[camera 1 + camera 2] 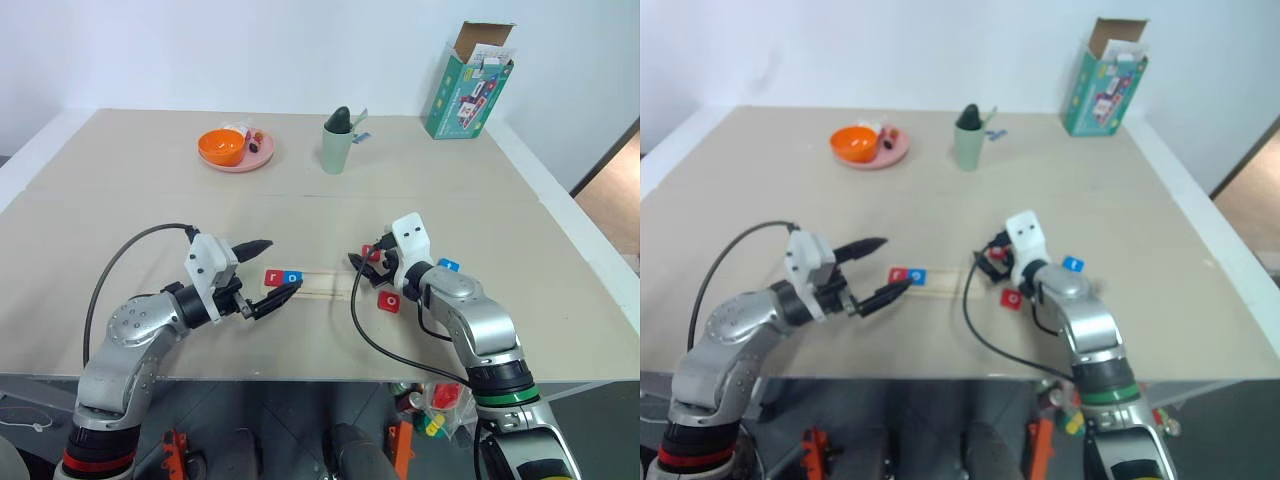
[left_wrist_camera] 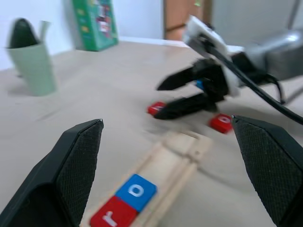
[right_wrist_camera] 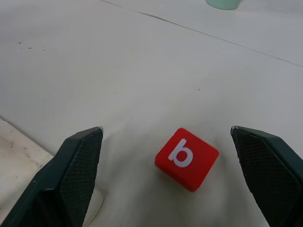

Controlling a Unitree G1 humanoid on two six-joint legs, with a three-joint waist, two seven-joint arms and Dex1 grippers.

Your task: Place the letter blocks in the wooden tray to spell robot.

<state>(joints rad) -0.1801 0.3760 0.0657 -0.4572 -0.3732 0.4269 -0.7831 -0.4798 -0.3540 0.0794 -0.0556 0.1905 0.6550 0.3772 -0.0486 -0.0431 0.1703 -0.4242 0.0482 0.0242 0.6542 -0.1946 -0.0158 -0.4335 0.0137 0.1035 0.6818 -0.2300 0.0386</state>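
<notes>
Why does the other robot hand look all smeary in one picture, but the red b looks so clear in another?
In the left wrist view, the right gripper and the red tiles near it look smeared, while the r block and o block in the wooden tray are a little soft. In the right wrist view, the b block is crisp under even light, with only a faint shadow.

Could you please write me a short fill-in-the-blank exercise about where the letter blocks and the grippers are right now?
1. The wooden tray already holds ____ letter blocks, a red r and a blue o.
2. The red block between the right gripper's open fingers bears the letter ____.
3. The left gripper, empty, has its fingers ____.
4. The orange bowl sits on a ____ plate.

Missing words: two; b; open; pink
</notes>
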